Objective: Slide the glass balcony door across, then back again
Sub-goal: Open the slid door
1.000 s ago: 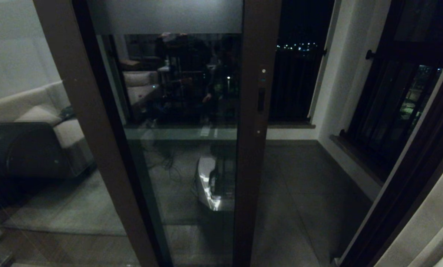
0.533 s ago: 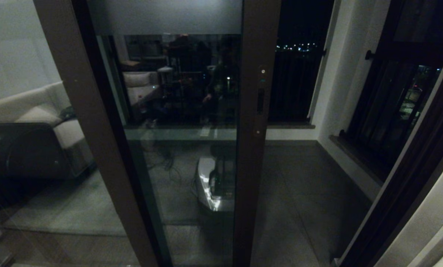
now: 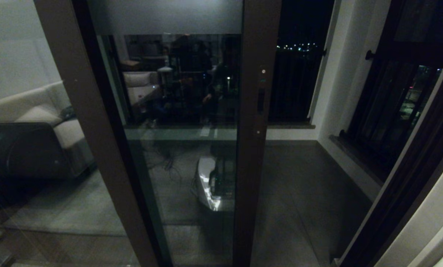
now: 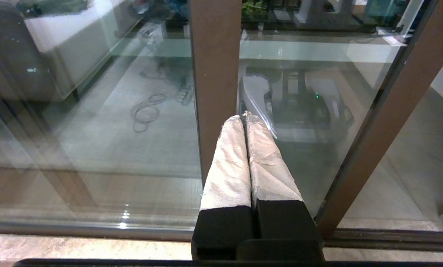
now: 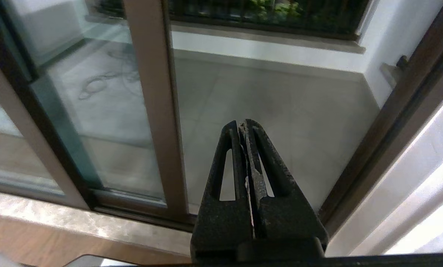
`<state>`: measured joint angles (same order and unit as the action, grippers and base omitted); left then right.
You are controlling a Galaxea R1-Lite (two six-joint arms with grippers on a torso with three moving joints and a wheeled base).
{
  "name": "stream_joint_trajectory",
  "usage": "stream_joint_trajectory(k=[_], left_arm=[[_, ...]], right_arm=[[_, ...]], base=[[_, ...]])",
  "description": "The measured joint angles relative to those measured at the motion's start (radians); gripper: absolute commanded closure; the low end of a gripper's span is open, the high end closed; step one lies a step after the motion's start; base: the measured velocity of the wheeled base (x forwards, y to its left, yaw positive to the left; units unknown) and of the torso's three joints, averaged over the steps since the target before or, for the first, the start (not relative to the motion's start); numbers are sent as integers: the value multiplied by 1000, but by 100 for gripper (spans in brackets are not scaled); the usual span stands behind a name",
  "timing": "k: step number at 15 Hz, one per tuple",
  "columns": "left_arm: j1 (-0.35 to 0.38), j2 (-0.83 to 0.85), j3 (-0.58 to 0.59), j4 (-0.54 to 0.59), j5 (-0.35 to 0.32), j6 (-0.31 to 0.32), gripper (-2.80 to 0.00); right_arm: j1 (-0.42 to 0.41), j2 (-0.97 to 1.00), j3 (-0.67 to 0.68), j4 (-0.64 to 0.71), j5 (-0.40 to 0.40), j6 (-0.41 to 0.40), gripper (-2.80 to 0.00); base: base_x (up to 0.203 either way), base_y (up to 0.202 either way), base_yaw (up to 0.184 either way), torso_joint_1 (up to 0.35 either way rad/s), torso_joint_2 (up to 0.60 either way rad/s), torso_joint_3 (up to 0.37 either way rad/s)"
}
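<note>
Left gripper [image 4: 245, 118]: nearest thing in the left wrist view, its two white-wrapped fingers [image 4: 227, 163] pressed together with nothing between them, tips in front of a brown frame post and apart from it.
Right gripper [image 5: 243, 124]: black slotted fingers [image 5: 267, 163] closed tip to tip, empty, low before the open gap of the doorway – not touching the frame.
Sill [image 5: 58, 218]: pale stone strip under the door track, just ahead of both grippers.
Glass balcony door [image 3: 191, 111]: tall pane in a dark brown frame, standing at the middle of the head view; its handle-side stile [image 3: 256, 148] is upright just right of centre, leaving the doorway to its right open.
Handle [image 3: 261, 100]: slim black recess set in that stile.
Frosted band [image 3: 165, 16]: across the top of the pane.
Fixed panel [image 3: 39, 129]: left of the door, brown-framed, its glass showing a pale sofa [image 3: 28, 111].
Balcony floor [image 3: 303, 193]: grey tiles beyond the opening.
Side window [image 3: 399, 104]: black-framed, on the right wall – city lights show beyond the far railing.
</note>
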<state>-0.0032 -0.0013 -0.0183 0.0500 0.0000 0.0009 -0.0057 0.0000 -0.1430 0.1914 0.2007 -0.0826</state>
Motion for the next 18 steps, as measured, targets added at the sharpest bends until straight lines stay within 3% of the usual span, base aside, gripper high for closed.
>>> stream_joint_trajectory(k=[3, 4, 6, 11, 18], left_arm=[[0, 0, 0, 0, 0, -1, 0], [0, 0, 0, 0, 0, 0, 0], [0, 0, 0, 0, 0, 0, 0], [0, 0, 0, 0, 0, 0, 0], [0, 0, 0, 0, 0, 2, 0]], right_arm=[[1, -1, 77, -65, -171, 10, 0], [1, -1, 101, -120, -189, 17, 0], [1, -1, 120, -145, -176, -13, 0], [3, -1, 124, -149, -188, 72, 0], [3, -2, 126, -149, -189, 75, 0]], base=[[0, 0, 0, 0, 0, 0], [0, 0, 0, 0, 0, 0], [0, 0, 0, 0, 0, 0], [0, 0, 0, 0, 0, 0], [0, 0, 0, 0, 0, 0]])
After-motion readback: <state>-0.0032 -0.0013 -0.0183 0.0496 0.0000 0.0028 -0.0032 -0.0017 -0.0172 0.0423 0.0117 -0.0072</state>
